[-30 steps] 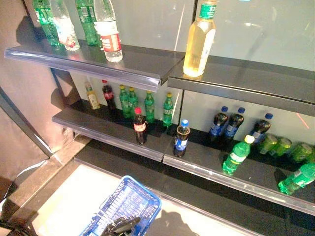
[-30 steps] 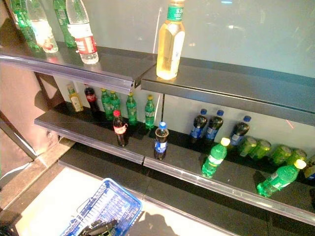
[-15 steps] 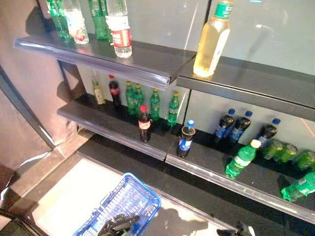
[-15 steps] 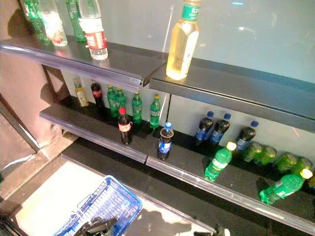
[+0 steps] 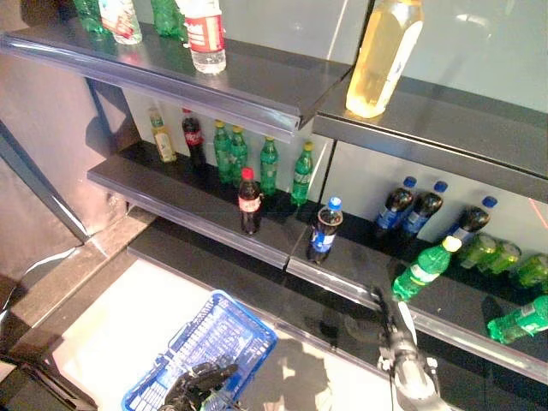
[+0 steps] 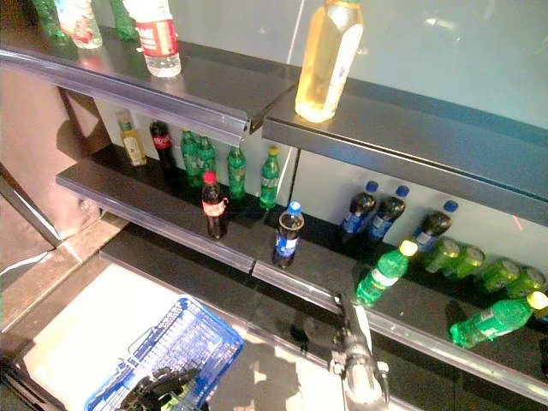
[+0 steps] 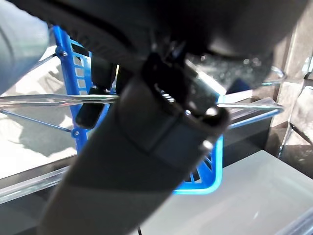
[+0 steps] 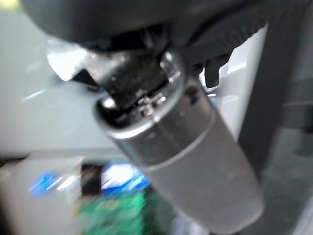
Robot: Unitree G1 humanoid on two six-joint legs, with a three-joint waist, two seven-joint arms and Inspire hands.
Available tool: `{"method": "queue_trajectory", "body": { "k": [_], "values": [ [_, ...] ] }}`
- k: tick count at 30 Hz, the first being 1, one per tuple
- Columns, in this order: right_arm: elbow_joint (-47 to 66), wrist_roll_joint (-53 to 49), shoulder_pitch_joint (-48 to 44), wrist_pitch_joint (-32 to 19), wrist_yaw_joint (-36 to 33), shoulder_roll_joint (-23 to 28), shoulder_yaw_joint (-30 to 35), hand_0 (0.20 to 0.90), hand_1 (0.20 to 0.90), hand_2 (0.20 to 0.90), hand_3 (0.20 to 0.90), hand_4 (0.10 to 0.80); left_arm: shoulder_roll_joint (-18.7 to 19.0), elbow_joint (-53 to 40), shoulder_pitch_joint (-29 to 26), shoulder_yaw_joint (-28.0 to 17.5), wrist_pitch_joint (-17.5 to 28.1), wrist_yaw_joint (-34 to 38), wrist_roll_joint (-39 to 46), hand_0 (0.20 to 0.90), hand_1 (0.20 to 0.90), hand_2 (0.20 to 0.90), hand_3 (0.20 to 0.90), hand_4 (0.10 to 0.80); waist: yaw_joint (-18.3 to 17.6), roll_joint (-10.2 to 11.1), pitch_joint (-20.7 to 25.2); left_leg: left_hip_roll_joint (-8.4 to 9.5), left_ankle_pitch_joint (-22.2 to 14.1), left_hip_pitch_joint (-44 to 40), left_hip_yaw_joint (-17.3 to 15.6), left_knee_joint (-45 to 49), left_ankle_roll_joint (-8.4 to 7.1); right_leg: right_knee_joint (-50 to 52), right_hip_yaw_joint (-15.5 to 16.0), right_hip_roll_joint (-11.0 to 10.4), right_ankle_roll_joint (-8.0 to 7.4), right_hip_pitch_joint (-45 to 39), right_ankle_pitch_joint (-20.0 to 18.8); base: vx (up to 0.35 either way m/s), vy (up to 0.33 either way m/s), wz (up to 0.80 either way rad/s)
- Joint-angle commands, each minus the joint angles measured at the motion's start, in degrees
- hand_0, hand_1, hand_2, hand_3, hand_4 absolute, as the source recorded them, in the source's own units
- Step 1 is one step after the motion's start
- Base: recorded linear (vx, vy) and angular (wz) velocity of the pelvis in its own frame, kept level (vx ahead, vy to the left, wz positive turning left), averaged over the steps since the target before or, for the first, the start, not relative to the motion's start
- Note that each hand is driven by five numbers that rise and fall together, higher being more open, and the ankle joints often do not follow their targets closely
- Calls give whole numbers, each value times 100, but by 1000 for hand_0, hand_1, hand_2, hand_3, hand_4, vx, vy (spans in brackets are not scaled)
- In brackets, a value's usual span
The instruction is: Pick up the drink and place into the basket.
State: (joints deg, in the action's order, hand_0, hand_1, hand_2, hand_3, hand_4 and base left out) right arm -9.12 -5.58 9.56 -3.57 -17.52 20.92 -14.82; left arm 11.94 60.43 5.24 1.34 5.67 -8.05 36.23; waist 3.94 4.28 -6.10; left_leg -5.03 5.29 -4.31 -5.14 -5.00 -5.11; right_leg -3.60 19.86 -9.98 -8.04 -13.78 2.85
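My left hand (image 5: 199, 383) hangs low at the bottom left, shut on the thin wire handles (image 7: 44, 99) of the blue basket (image 5: 205, 338), which it holds off the floor. My right hand (image 5: 392, 336) reaches up from the lower right with straight, open fingers and holds nothing. It is just below the front edge of the lower shelf (image 5: 193, 204). A dark bottle with a blue label (image 5: 324, 229) stands on that shelf above and left of the hand. A green bottle (image 5: 424, 267) stands upright above and right of it.
The lower shelf also holds a cola bottle (image 5: 249, 201), green bottles (image 5: 267, 164) at the back, dark blue-capped bottles (image 5: 411, 205) and green cans (image 5: 492, 254). The upper shelf (image 5: 257, 86) carries a large yellow drink bottle (image 5: 383, 56) and clear bottles (image 5: 204, 34).
My right hand has risen into view from the bottom right towards the lower shelf's edge. The camera has shifted. The blue basket stays low in my left hand.
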Motion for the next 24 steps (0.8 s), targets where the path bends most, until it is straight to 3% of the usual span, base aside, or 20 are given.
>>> {"method": "queue_trajectory", "body": {
  "k": [1, 3, 11, 19, 24],
  "values": [
    [1029, 111, -618, 2, 38, 622, 428, 900, 900, 900, 900, 800, 60, -105, 66, 195, 282, -105, -222, 300, 300, 300, 200, 100, 106, -260, 58, -188, -505, -290, -155, 0, 4, 321, -121, -221, -64, 557, -394, 0, 0, 0],
    [1832, -67, -659, 52, 169, 729, 504, 900, 900, 900, 900, 800, 23, -91, 144, 198, 356, -134, -138, 300, 300, 300, 200, 100, 55, -306, 58, -200, -510, -287, -191, 0, -3, 327, -185, -213, -62, 598, -383, -10, 35, -3],
    [2639, -693, -1010, -480, 143, 970, 555, 900, 900, 900, 900, 800, -52, 33, 292, 238, 537, -243, -99, 300, 300, 300, 200, 100, 127, -382, 48, -248, -466, -276, -259, 1, -65, 345, -144, -249, -46, 651, -367, 9, 19, -5],
    [2843, -664, -1414, -390, -873, 1114, 560, 900, 900, 900, 900, 800, -177, 25, 417, 359, 626, -215, -60, 300, 300, 300, 200, 100, 239, -463, -32, -274, -525, -200, -248, 315, -91, 547, -25, -320, 20, 752, -304, 48, 32, 0],
    [2700, -478, -1588, -70, -1614, 1103, 523, 900, 900, 900, 900, 800, -222, -37, 497, 478, 619, -196, -39, 300, 300, 300, 200, 100, 280, -554, -196, -206, -596, -34, -149, 620, -49, 937, 30, -387, 85, 963, -195, 58, 74, 1]
  ]
}}
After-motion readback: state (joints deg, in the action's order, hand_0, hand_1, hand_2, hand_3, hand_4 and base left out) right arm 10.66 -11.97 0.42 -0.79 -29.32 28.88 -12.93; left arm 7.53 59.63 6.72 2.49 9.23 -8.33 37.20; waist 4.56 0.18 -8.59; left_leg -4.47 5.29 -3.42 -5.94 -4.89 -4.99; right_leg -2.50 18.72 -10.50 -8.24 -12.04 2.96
